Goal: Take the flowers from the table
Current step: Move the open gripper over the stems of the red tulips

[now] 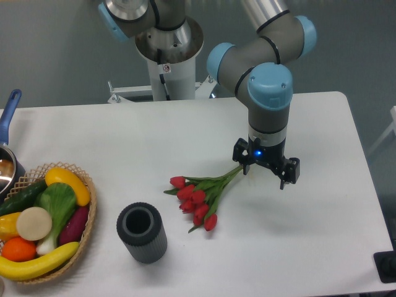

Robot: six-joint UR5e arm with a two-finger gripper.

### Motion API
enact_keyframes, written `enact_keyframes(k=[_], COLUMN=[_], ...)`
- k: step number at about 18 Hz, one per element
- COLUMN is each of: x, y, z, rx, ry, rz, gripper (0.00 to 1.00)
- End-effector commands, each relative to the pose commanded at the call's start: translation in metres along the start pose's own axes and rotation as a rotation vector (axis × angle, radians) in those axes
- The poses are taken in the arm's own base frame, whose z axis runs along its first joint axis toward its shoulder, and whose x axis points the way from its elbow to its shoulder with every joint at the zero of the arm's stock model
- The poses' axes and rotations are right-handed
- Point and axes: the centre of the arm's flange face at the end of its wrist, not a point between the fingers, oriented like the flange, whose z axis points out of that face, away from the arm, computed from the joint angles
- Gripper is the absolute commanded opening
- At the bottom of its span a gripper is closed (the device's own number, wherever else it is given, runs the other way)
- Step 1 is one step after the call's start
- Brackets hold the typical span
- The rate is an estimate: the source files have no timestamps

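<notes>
The stem ends of the flowers [199,197] run up under the tool [266,170], but its fingers are open and well above them, neither closed on them nor straddling them. At the left edge a blue-handled pot [7,148] is cut off, and a dark object [386,266] is clipped at the lower right corner. The arm comes in from the top, wrist pointing straight down, a blue light glowing on the tool. The red blooms lie on the white counter [322,223], near its middle, heads toward a grey cylinder [142,232] standing upright. A wicker basket [86,232] of fruit and vegetables sits far left. The wall behind is grey.
</notes>
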Motion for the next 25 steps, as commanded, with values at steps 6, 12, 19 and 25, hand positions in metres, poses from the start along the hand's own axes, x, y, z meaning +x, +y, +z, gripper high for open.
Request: enact_keyframes(k=[6,12,19,25], x=[0.007,0.036,0.086,0.087], y=[0.001,-0.006,-0.002,0.0], z=[0.003,0.025,0.054,0.068], rx=[0.001,0.046,0.002,-0.048], ry=[0.012,0.008,0.091,0.098], rz=[0.001,0.036,0.164,0.174], gripper=[1.0,1.0,1.0,1.0])
